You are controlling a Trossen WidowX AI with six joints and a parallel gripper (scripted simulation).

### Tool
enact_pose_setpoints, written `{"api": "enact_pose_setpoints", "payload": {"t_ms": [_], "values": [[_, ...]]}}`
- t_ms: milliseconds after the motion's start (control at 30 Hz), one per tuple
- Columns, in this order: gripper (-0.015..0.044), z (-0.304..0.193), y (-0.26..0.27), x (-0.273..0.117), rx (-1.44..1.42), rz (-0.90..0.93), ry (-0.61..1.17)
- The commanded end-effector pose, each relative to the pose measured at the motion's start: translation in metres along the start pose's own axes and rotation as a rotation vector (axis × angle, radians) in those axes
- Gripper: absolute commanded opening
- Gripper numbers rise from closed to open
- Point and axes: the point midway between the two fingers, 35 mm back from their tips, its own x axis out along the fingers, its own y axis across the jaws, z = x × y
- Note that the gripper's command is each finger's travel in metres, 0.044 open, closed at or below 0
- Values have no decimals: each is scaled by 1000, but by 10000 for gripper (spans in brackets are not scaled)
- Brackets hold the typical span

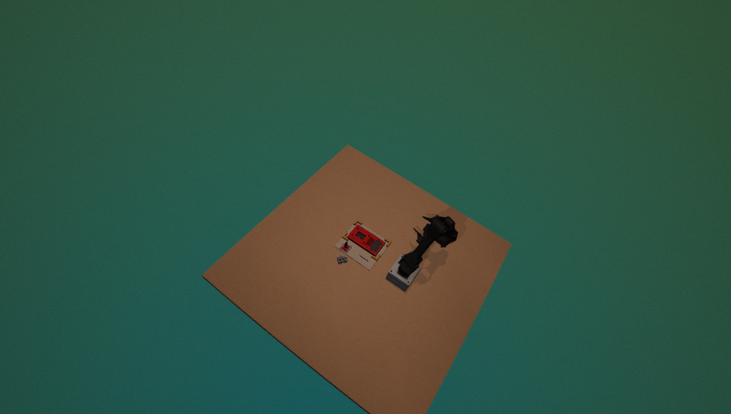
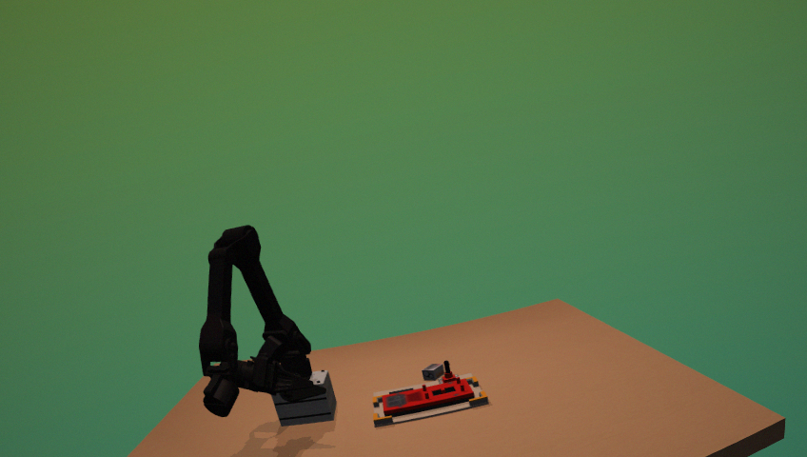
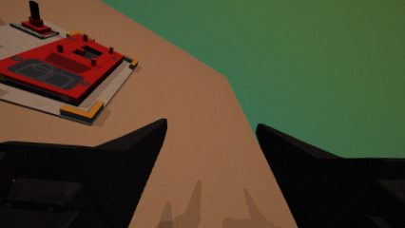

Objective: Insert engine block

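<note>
The grey engine block (image 1: pixel 341 259) (image 2: pixel 432 371) lies on the table just outside the white base plate; it is not in the wrist view. Its slot side is too small to tell. The red car body (image 1: pixel 377 244) (image 2: pixel 419 401) (image 3: pixel 105 68) lies flat on the plate. Its opening (image 1: pixel 360 235) (image 3: pixel 93 53) is empty, with a small red rib at one side and short red posts around it. My gripper (image 1: pixel 419 223) (image 3: pixel 212 125) is open and empty, over the table off to the side of the car body, apart from both parts.
A small red piece with an upright black stem (image 1: pixel 346 246) (image 2: pixel 446 368) (image 3: pixel 34 11) stands near the opening end of the car body, on the engine block's side. Orange corner brackets (image 2: pixel 383 422) (image 3: pixel 83 112) rise around the car body. The arm's grey base (image 1: pixel 400 279) (image 2: pixel 305 410) stands on the table.
</note>
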Motion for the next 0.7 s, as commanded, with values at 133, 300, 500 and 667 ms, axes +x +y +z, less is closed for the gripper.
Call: {"api": "enact_pose_setpoints", "payload": {"t_ms": [133, 300, 500, 667], "values": [[440, 0, 5, 8, -19, 110, 43], [440, 0, 11, 17, -53, 260, 111], [440, 0, 17, 25, -103, 431, 207], [440, 0, 19, 29, -154, 562, 297]]}}
